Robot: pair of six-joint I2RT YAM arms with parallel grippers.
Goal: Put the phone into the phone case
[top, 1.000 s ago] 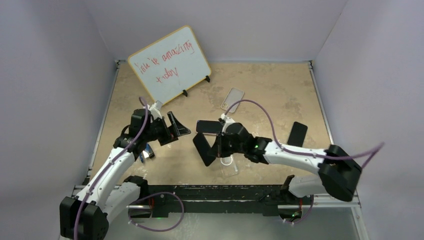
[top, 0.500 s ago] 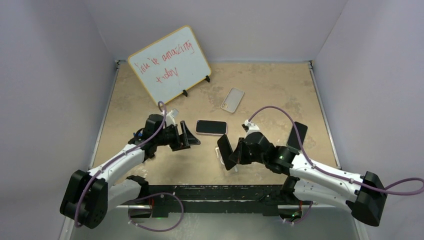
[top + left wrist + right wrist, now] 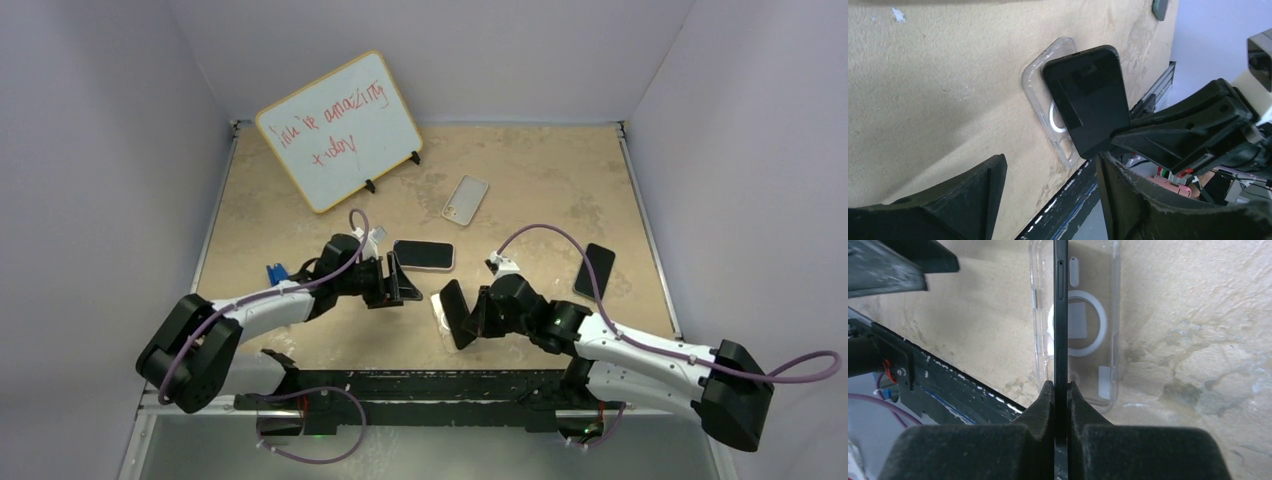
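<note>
Right claw (image 3: 1061, 388) pinches the phone (image 3: 1060, 315) edge-on, hiding part of the clear case (image 3: 1098, 300); left claw (image 3: 1050, 167) gapes.

Handwritten note on the whiteboard

The whiteboard (image 3: 340, 130), with a yellow frame, stands propped at a tilt at the far left of the worktop (image 3: 540, 170). It carries two slanting lines of red marker script: the upper reads "you're amazing", its first word loosely written, and the lower reads "today".
</note>
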